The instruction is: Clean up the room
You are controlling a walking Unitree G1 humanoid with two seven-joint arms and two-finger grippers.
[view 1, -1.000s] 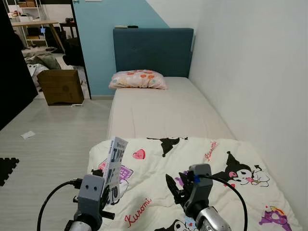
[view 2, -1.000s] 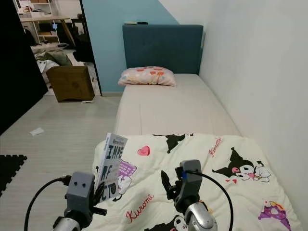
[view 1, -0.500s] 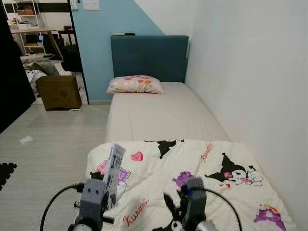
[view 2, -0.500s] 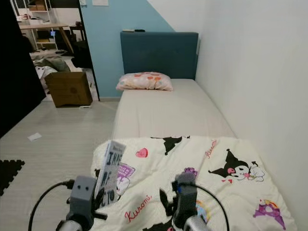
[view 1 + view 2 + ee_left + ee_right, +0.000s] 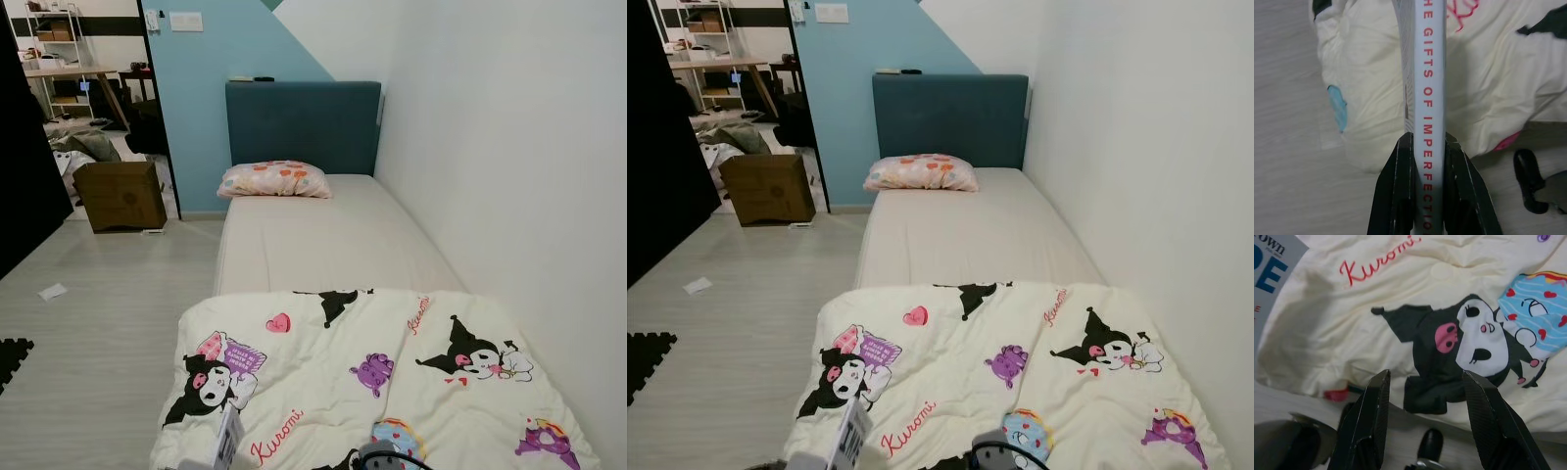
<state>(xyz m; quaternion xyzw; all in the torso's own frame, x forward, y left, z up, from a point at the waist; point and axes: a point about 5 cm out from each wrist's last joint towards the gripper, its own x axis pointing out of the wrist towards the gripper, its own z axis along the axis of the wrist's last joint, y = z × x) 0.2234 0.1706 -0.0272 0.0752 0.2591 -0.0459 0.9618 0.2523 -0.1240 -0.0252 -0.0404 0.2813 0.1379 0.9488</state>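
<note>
A white book with red spine lettering stands upright between the black fingers of my left gripper, which is shut on it. In the left eye view the book's top pokes up at the lower edge, by the near left corner of the cartoon-print blanket. My right gripper hangs open just above the same blanket, over a black cartoon figure, with nothing between its fingers. The blanket covers the near half of the bed and hangs over its left side.
A flowered pillow lies against the blue headboard. A white wall runs along the bed's right side. On the floor to the left are a cardboard box, a paper scrap and a black foam mat.
The arms have moved, so more of the blanket shows. Both arms have sunk to the bottom edge of the eye views. The book stays in my left gripper.
</note>
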